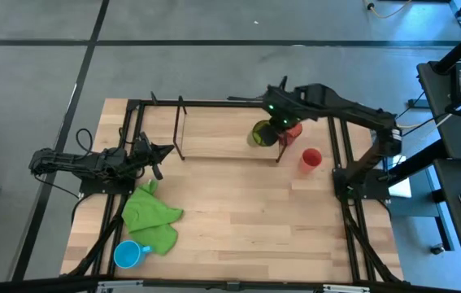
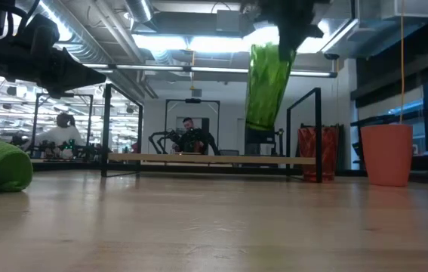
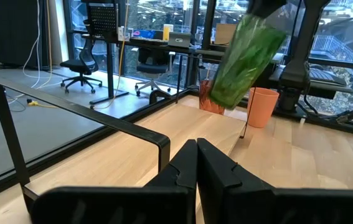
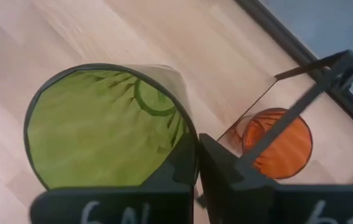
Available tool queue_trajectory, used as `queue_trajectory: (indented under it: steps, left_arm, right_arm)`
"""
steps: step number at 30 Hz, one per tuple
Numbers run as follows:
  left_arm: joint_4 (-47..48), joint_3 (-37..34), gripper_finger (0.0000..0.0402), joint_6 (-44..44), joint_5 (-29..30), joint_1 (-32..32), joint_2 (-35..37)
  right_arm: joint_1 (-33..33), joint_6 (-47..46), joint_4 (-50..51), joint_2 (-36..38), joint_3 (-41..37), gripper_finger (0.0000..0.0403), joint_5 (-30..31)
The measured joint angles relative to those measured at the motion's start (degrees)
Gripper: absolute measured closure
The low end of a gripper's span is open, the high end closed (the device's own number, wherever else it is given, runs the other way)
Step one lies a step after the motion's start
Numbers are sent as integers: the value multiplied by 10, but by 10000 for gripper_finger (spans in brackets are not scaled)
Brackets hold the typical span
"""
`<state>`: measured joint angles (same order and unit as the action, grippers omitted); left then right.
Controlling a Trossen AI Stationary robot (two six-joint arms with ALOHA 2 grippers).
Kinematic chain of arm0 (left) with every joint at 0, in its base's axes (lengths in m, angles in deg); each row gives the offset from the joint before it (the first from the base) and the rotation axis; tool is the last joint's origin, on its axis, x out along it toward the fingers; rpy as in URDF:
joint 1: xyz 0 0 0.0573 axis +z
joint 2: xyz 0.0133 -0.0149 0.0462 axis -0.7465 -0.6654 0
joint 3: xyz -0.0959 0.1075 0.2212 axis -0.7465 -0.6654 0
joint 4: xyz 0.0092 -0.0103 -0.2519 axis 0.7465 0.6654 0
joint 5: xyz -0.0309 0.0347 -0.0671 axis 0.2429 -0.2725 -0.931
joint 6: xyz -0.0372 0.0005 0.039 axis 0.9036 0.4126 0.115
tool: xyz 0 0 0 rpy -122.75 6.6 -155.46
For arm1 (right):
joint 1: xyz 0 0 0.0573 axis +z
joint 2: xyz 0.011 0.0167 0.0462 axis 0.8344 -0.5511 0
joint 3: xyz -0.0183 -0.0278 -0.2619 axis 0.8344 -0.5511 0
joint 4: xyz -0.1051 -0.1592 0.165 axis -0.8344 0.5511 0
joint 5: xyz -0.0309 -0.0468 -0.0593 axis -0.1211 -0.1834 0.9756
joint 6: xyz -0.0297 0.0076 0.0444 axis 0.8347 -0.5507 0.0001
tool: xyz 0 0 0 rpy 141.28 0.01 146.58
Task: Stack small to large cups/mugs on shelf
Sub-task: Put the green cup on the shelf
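The light-blue mug [image 1: 127, 255] lies nearest, at the table's front-left corner, touching the green cloth [image 1: 150, 216]. The left gripper [image 1: 163, 151] waits at the table's left edge, fingers [image 3: 188, 167] pressed together on nothing. Farther back, the small red cup [image 1: 310, 159] stands on the tabletop just outside the shelf's [image 1: 214, 155] right end. The right gripper [image 1: 277, 122] hangs above that end, pinching the rim of the green tumbler [image 2: 266, 87] (tilted, well clear of the base). The red-orange tumbler [image 4: 276, 144] stands upright on the tabletop beside it.
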<state>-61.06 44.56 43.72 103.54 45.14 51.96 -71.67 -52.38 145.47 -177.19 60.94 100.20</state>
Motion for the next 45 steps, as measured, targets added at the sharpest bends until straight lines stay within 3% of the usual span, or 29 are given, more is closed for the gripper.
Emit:
queue_trajectory:
  steps: [5, 9, 14, 19, 23, 29, 33, 45]
  left_arm:
    - [0, 0, 401, 0, 0, 0, 0]
    - [0, 0, 401, 0, 0, 0, 0]
    - [0, 0, 401, 0, 0, 0, 0]
    - [0, 0, 401, 0, 0, 0, 0]
    - [0, 0, 401, 0, 0, 0, 0]
    - [0, 0, 401, 0, 0, 0, 0]
    - [0, 0, 401, 0, 0, 0, 0]
    - [0, 0, 401, 0, 0, 0, 0]
  right_arm:
    - [-34, 59, 2, -46, 14, 390, -12]
    - [-62, 100, 6, -68, 14, 390, 23]
    - [-104, 150, 6, -76, 14, 389, 23]
    - [-132, 211, -2, -77, 15, 389, -70]
    - [-146, 251, 6, -77, 15, 388, -74]
    - [-173, 266, 21, -77, 15, 388, -75]
    - [-185, 266, 25, -77, 15, 388, -109]
    - [-184, 237, 21, -77, 15, 376, -130]
